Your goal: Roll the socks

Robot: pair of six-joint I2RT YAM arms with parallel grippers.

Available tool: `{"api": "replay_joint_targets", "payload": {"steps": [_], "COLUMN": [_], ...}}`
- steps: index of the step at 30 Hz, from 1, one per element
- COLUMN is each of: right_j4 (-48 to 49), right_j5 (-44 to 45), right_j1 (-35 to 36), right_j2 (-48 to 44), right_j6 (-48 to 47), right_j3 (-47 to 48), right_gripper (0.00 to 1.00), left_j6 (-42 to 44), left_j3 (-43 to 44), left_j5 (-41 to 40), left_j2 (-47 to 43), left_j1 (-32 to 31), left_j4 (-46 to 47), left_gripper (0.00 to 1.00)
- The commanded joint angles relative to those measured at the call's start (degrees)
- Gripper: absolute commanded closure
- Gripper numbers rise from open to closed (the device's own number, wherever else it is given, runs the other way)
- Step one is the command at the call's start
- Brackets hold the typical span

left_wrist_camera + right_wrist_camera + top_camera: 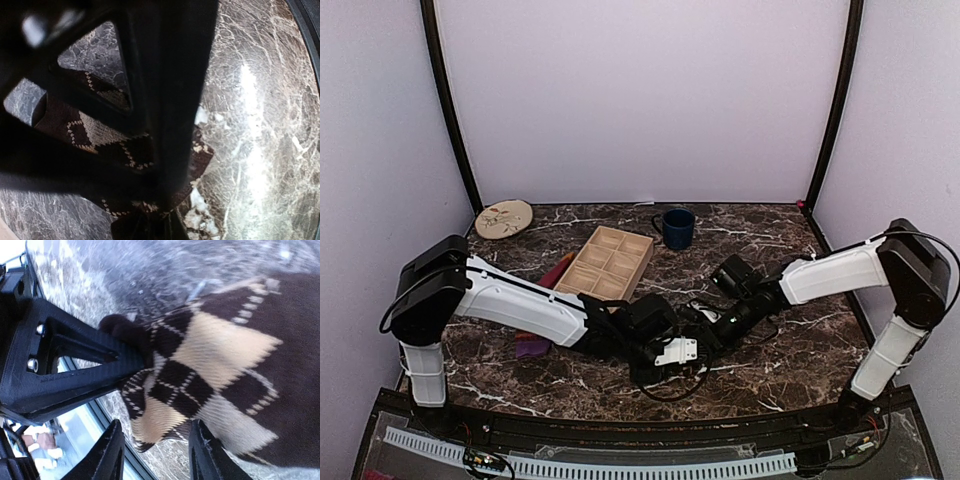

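A robotics test booth: two white-and-black robot arms, the left arm and the right arm, stand bolted side by side at the lower edge of a dark marble-patterned desk. Plain pale lilac walls close in the back and both sides, framed by curved black poles. A white perforated strip and loose wiring run along the bottom of the frame. Household props sit at centre: a wooden divided tray, a dark blue mug and, upper left of them, a round patterned plate.

brown argyle sock crumpled mid-table, purple sock leftward.
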Motion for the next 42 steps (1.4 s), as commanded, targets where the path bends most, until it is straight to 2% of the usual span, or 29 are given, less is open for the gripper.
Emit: {"api": "replay_joint_targets", "payload": {"steps": [1,13,21,25,31,36,42], "right_j4": [8.19,23.83,32.91,39.07,45.15,48.21,49.35], "right_j5": [4.75,19.42,33.50,42.61,52.60,56.48,57.22], "right_j1": [-0.39,1.55,10.33,16.58,23.57,26.97,28.58], "right_j2": [-4.42,-20.47,-27.26,-27.82,-25.23,-21.63,-18.68], "right_j6": [6.41,17.64,21.54,21.81,17.28,11.71,7.63], "right_j3": [-4.75,-20.32,-28.41,-31.61,-32.89,-31.94,-30.98], "right_gripper": [0.58,0.57,0.58,0.59,0.60,0.60,0.60], "left_j6": [-1.58,-3.31,-3.73,-3.90,-3.93,-4.04,-3.94], "left_j3": [2.80,12.26,14.15,15.60,16.37,18.30,20.39], "left_j5": [4.55,10.87,13.68,15.62,16.41,16.71,16.67], "left_j2": [1.84,7.19,7.98,8.42,9.68,10.86,11.90], "left_j1": [0.86,3.15,4.96,5.90,6.26,6.24,6.23], "left_j4": [-9.96,-19.92,-22.30,-23.43,-24.03,-25.37,-26.79], "left_gripper": [1.00,1.00,1.00,1.00,1.00,1.00,1.00]}}
